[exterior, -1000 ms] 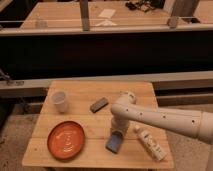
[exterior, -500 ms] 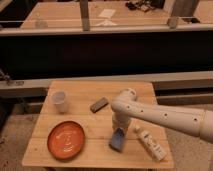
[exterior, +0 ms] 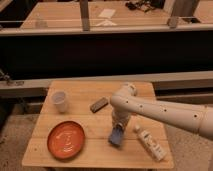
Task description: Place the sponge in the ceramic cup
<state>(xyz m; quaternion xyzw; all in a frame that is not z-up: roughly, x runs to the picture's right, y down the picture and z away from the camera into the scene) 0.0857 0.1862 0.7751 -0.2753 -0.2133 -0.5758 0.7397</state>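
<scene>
Sponge (exterior: pixel 116 136), blue face showing, hangs tilted with its top end pinched in the tool (exterior: pixel 118 127), right of middle on the worktop (exterior: pixel 97 127) and toward the front edge. Half a second ago the sponge sat a shade lower; it has crept upward since, and the tool with it. Whether its bottom edge still touches the wood I can't tell from where I stand.

The worktop is a small wooden table, with a drop to the floor on every side. The arm (exterior: pixel 160 112) reaches in from the right, elbow bent above the middle, much as before.

The orange plate (exterior: pixel 66 139) lies at the front left, its rim close to the front edge, unmoved. The white bottle (exterior: pixel 150 143) lies on its side just beside the sponge, its base toward the front right corner and near that edge. The ceramic cup (exterior: pixel 60 100) stands upright at the back left, well apart from the sponge, mouth up. The dark grey bar (exterior: pixel 99 104) lies between the cup and the arm, with bare wood on either side.

Bare wood also shows between the plate and the sponge, and along the back edge.
</scene>
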